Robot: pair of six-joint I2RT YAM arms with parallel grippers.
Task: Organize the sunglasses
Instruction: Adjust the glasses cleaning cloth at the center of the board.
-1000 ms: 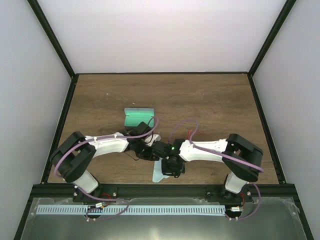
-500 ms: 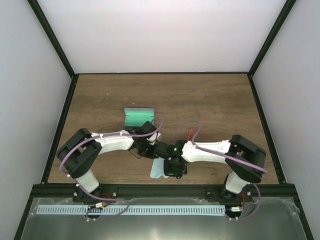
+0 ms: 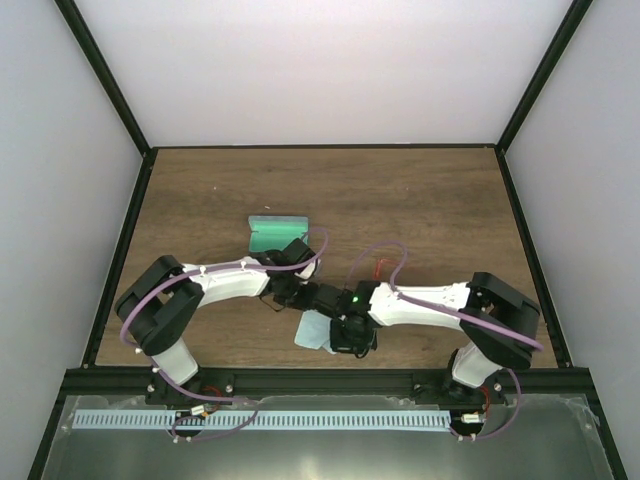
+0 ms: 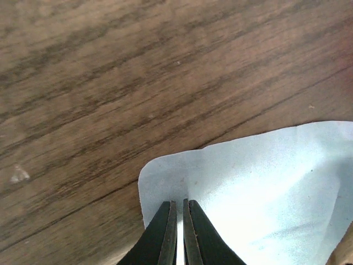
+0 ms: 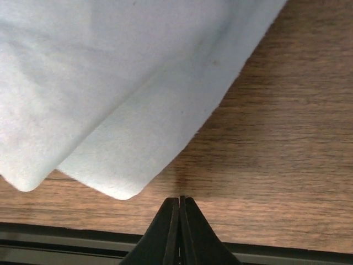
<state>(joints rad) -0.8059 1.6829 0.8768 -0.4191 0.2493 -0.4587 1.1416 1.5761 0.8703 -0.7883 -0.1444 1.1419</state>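
Of the sunglasses [image 3: 378,267] only a thin red piece shows, beside my right forearm; the arm hides the rest. A soft light blue cloth [image 3: 312,335] lies near the table's front edge. My left gripper [image 3: 307,308] is shut on one corner of that cloth [image 4: 259,182]; the left wrist view shows its jaws [image 4: 177,203] pinching the fabric. My right gripper [image 3: 345,342] points down just right of the cloth. In the right wrist view the right gripper [image 5: 180,199] is shut and empty over bare wood, and the folded cloth [image 5: 110,83] lies ahead of it.
An open case with green lining [image 3: 277,233] stands behind my left wrist. The black front rail [image 5: 66,237] runs just below my right gripper. Black frame posts and white walls close in the wooden table [image 3: 420,200].
The cloth has shifted a little left and away from the front edge with my left gripper. My right wrist has edged right; both grippers stay shut.
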